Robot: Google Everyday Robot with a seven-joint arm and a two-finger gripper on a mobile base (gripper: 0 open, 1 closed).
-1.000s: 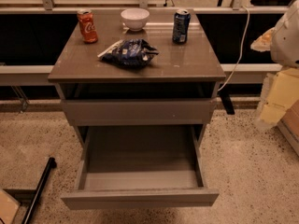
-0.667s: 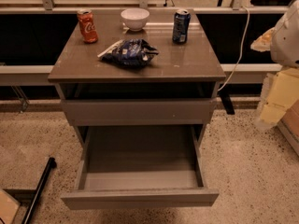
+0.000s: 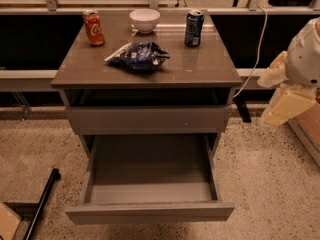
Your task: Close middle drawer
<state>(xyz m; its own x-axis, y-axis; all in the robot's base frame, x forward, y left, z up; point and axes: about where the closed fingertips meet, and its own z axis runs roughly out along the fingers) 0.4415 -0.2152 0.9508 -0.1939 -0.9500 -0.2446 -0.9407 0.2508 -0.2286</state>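
Observation:
The middle drawer (image 3: 150, 213) is pulled far out of the grey cabinet (image 3: 150, 71) toward me. Its boxy grey inside (image 3: 150, 171) is bare, and its plain front panel is the part nearest me. Above it is another grey drawer front (image 3: 150, 119), with a dark gap under the cabinet top. My arm is at the right edge of the view. Its cream-coloured gripper (image 3: 283, 102) hangs to the right of the cabinet, at the height of the upper drawer front. It is well apart from the open drawer and touches nothing.
On the cabinet top stand a red soda can (image 3: 93, 28), a white bowl (image 3: 145, 20), a blue can (image 3: 193, 28) and a blue chip bag (image 3: 139, 56). A white cable (image 3: 256, 54) hangs at the right. A black pole (image 3: 42, 204) lies on the floor at the left. Wooden furniture (image 3: 307, 131) stands at the right edge.

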